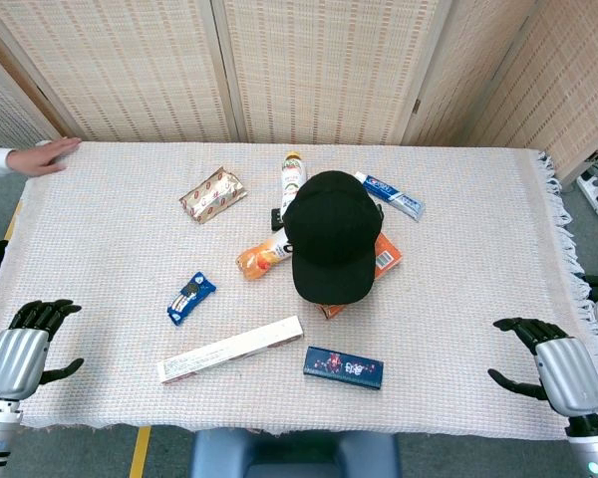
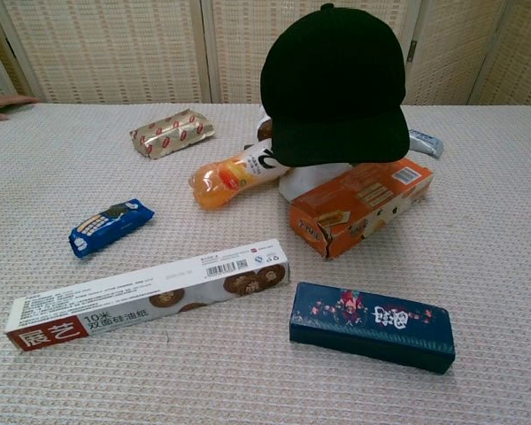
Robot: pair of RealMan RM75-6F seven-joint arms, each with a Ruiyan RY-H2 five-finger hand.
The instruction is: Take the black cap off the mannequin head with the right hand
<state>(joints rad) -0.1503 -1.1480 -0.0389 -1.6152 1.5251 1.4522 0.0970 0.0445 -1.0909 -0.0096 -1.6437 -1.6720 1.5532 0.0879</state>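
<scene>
black cap (image 2: 334, 84) on mannequin head (image 2: 314, 180), table centre. right hand (image 1: 550, 364) at 4 o'clock, left hand (image 1: 25, 344) at 8 o'clock, both released, fingers apart.

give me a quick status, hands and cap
Left hand and right hand both open, at the near table corners. Black cap on the mannequin head, untouched. Orange box and orange bottle crowd its base.

On the tabletop (image 2: 496, 266) the black cap (image 2: 334, 84) sits on the white mannequin head (image 2: 311, 180), an orange box (image 2: 361, 206) and orange bottle (image 2: 234, 178) beside it, a dark blue box (image 2: 372, 325) and long white box (image 2: 150, 294) nearer.
</scene>
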